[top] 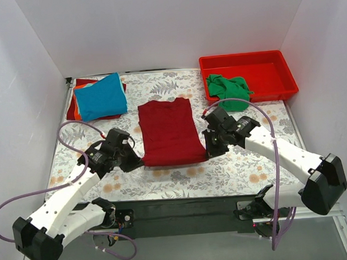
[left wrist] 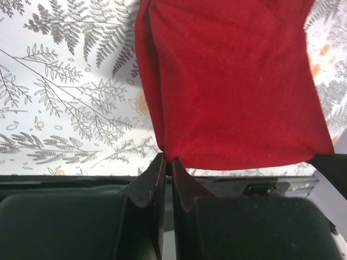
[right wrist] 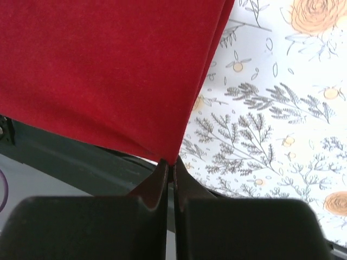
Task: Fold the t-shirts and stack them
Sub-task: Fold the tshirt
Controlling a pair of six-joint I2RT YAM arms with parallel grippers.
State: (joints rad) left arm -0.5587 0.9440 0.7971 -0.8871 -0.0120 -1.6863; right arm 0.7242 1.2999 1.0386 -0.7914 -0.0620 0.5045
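White walls close round a table (top: 252, 166) spread with a floral cloth. At the centre of the overhead frame lies the dark red t-shirt (top: 169, 133), folded into a tall narrow panel with its sleeves tucked in. Its lower edge is raised a little off the table. The left tool (left wrist: 167, 165) is pressed together, pinching the shirt's lower left corner. The right tool (right wrist: 169, 165) is likewise closed on the lower right corner. In the upper left, a folded blue t-shirt (top: 101, 97) sits on top of an orange t-shirt (top: 76, 103) and a red t-shirt (top: 85, 82). In the upper right, a crumpled green t-shirt (top: 227, 90) spills over the near wall of a red tray (top: 275, 62).
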